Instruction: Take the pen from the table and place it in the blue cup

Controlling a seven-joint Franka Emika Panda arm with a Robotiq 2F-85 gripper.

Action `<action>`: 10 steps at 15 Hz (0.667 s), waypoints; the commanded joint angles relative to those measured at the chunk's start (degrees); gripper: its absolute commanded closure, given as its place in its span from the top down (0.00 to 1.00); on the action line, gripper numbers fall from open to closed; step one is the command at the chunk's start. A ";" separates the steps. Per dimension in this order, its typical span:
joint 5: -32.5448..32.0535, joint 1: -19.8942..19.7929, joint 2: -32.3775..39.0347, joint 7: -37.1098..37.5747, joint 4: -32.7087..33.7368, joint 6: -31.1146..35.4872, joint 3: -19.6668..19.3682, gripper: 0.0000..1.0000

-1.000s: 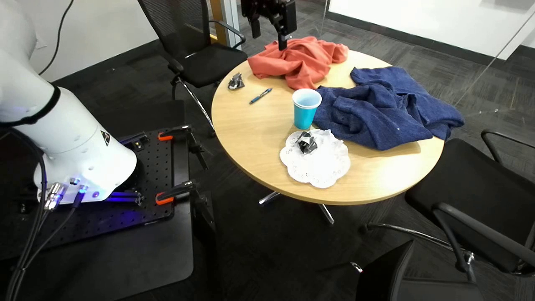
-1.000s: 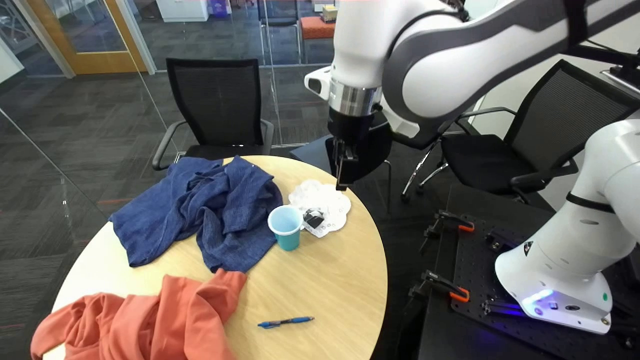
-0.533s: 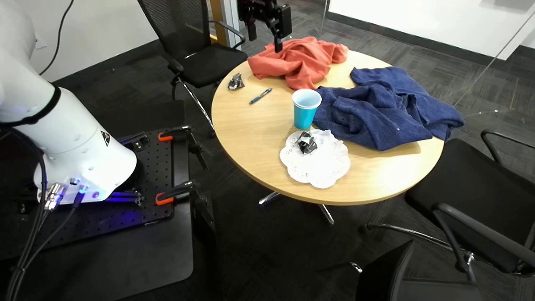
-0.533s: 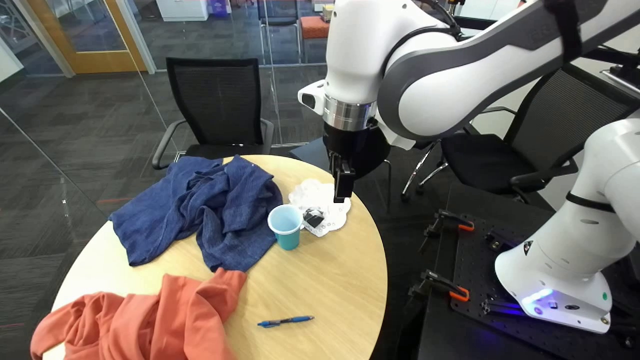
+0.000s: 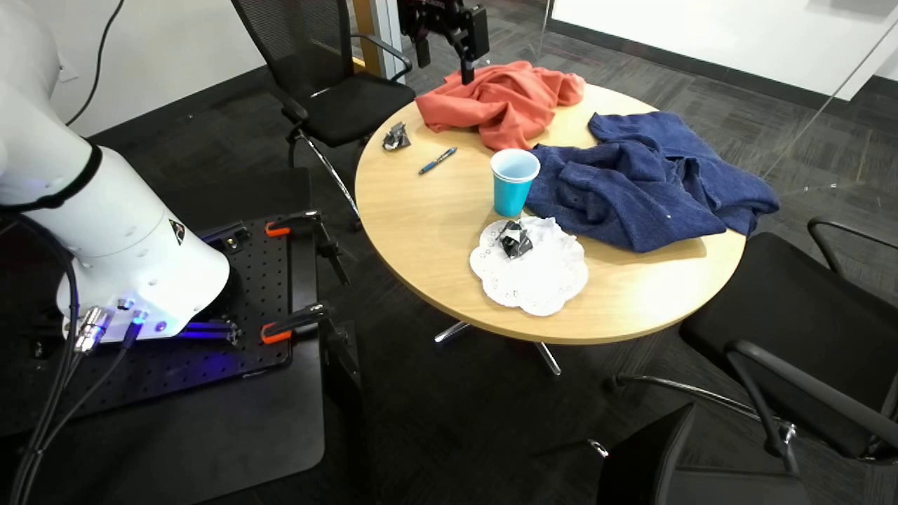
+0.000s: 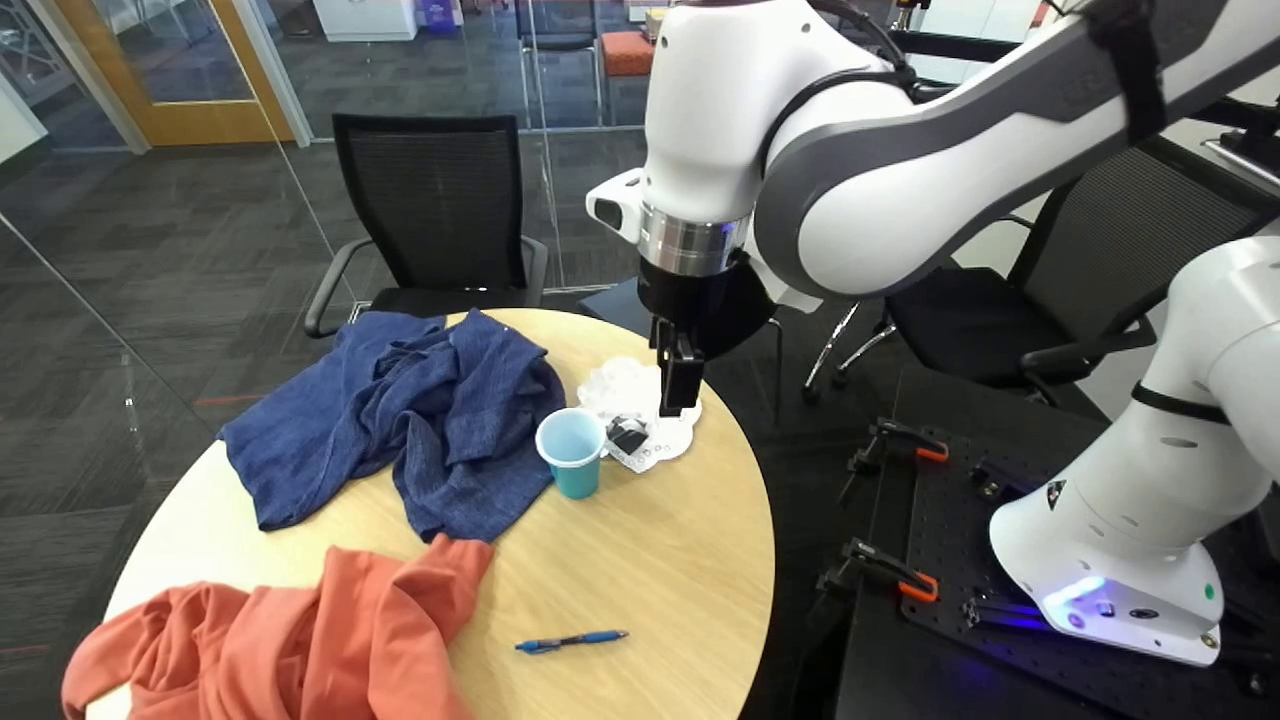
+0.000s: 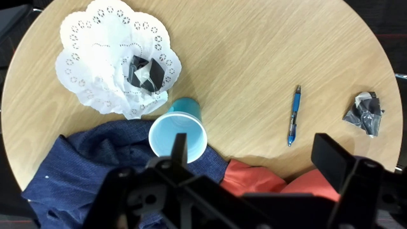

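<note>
The pen (image 7: 294, 108), blue with a clear dark barrel, lies flat on the round wooden table (image 7: 241, 47). It also shows in both exterior views (image 5: 438, 161) (image 6: 571, 642). The blue cup (image 7: 187, 108) stands upright on the table with its mouth up, and nothing shows inside it. It shows in both exterior views (image 5: 511, 193) (image 6: 575, 478). My gripper (image 7: 251, 141) is wide open and empty, high above the table. In the wrist view one finger overlaps the cup's mouth and the pen lies ahead between the fingers. It shows in both exterior views (image 5: 445, 69) (image 6: 677, 398).
A dark blue cloth (image 5: 631, 189) lies against the cup. An orange-red cloth (image 5: 501, 102) lies near the pen. A white doily (image 7: 101, 60) bears a crumpled dark wrapper (image 7: 155, 74). Another wrapper (image 7: 365, 111) lies near the table edge. Chairs (image 6: 430, 210) stand around.
My gripper has come down a little and shifted slightly leftward in both exterior views, staying open. The pen, cup and cloths have not moved.
</note>
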 commanded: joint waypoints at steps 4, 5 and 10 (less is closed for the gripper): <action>-1.54 2.20 7.32 2.78 1.47 10.48 4.87 1.00; -1.50 2.51 9.09 2.80 1.82 11.89 5.47 1.00; -1.85 3.25 18.64 3.59 4.33 18.00 7.43 1.00</action>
